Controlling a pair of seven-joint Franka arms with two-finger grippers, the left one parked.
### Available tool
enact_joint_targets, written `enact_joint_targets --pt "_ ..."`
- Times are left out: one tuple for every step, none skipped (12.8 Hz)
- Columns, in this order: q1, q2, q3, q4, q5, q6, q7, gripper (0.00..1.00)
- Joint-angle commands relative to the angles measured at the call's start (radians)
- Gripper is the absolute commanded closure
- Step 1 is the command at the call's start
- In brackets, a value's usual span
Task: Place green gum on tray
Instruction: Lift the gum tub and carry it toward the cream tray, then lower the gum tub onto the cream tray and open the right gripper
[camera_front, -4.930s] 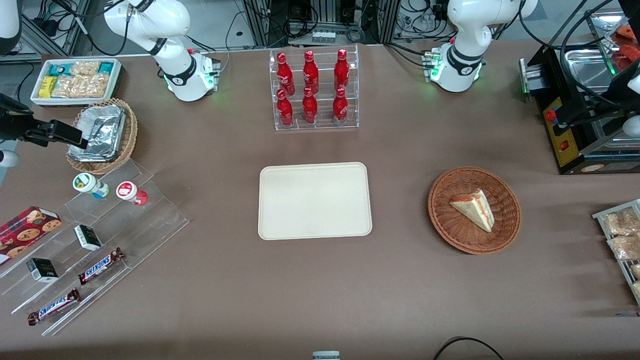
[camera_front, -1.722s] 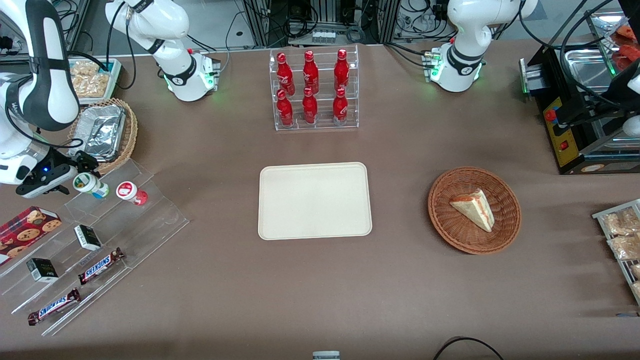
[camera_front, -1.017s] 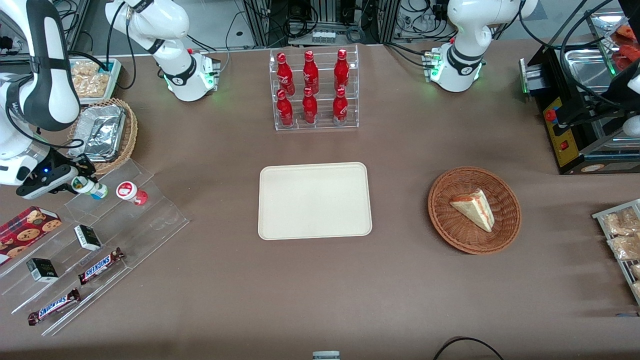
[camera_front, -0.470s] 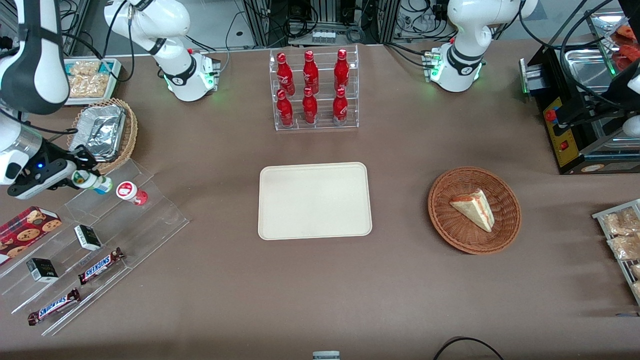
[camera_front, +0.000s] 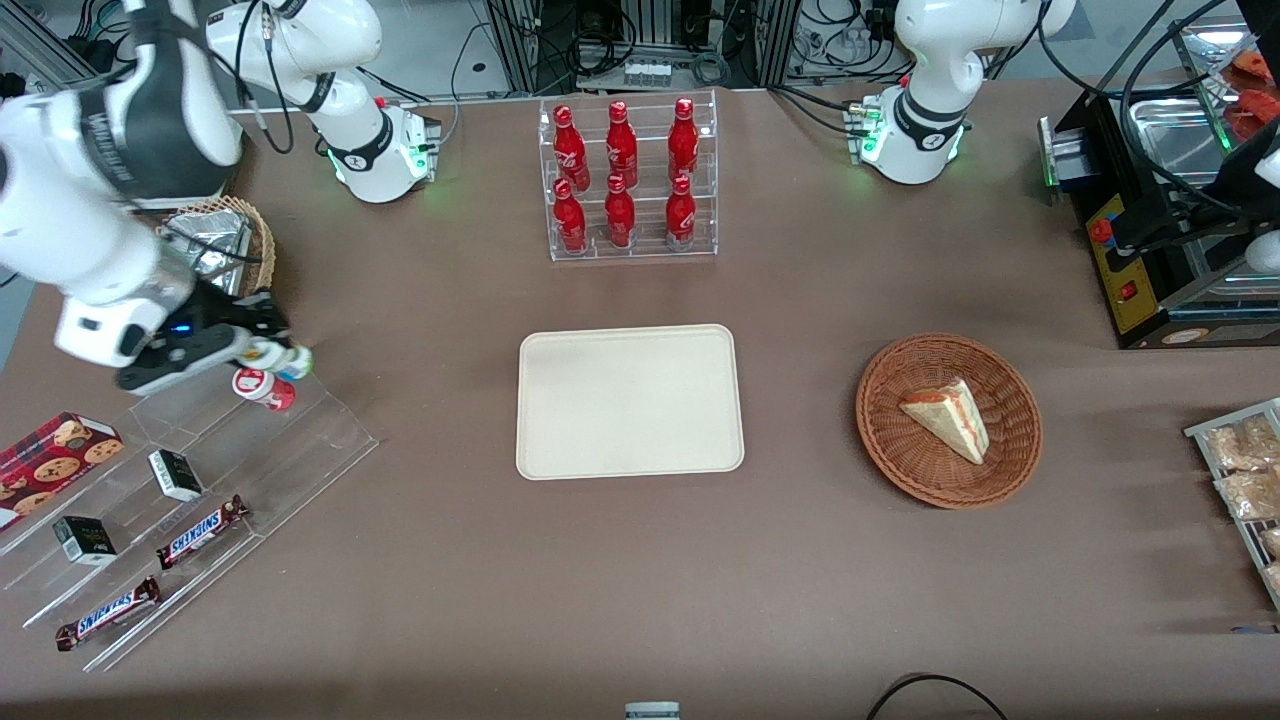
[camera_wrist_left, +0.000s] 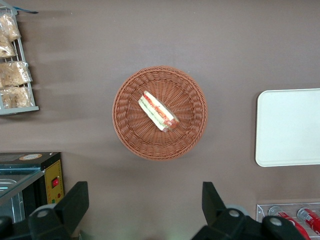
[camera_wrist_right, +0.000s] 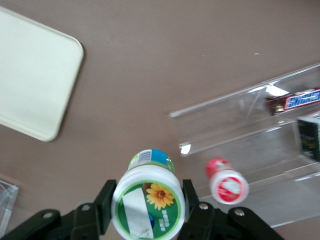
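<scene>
My right gripper (camera_front: 265, 345) is shut on the green gum (camera_front: 283, 358), a small white bottle with a green-rimmed lid. It holds the bottle in the air above the upper step of the clear acrylic rack (camera_front: 250, 440), beside the red-lidded bottle (camera_front: 262, 387). In the right wrist view the green gum (camera_wrist_right: 148, 200) sits clamped between the two black fingers (camera_wrist_right: 106, 201), lid toward the camera. The cream tray (camera_front: 630, 401) lies flat mid-table, bare, toward the parked arm's end from the gripper; its corner shows in the right wrist view (camera_wrist_right: 35, 75).
The rack also carries Snickers bars (camera_front: 200, 530) and small dark boxes (camera_front: 175, 474). A wicker basket with foil (camera_front: 225, 250) is near the arm. A stand of red bottles (camera_front: 625, 180) is farther from the camera than the tray. A basket with a sandwich (camera_front: 948, 420) is beside the tray.
The gripper closed on the green gum on the rack, lifted it off, and has carried it sideways past the red-lidded bottle toward the tray.
</scene>
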Motion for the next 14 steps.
enact_joint_targets --pt "0.138 0.048 -0.012 0.049 0.003 -0.002 0.233 1.00" --pt "0.175 0.074 -0.012 0.060 0.008 -0.001 0.332 1.00" --pt "0.199 0.106 -0.010 0.066 0.014 0.013 0.422 1.00" --pt "0.253 0.132 -0.010 0.074 0.013 0.051 0.494 1.00" --pt "0.313 0.163 -0.012 0.081 0.005 0.091 0.559 1.00" --pt "0.350 0.204 -0.013 0.106 0.003 0.114 0.629 1.00" --pt "0.387 0.255 -0.013 0.147 0.003 0.122 0.708 1.00" --pt "0.419 0.303 -0.013 0.184 0.002 0.123 0.758 1.00" --pt "0.451 0.341 -0.013 0.213 0.003 0.139 0.809 1.00" --pt "0.488 0.385 -0.013 0.245 0.005 0.166 0.869 1.00" --pt "0.517 0.436 -0.013 0.268 0.005 0.204 0.935 1.00" --pt "0.564 0.496 -0.016 0.285 0.002 0.266 1.019 1.00" --pt "0.592 0.546 -0.018 0.302 -0.001 0.316 1.084 1.00" --pt "0.606 0.589 -0.018 0.321 -0.009 0.352 1.125 1.00"
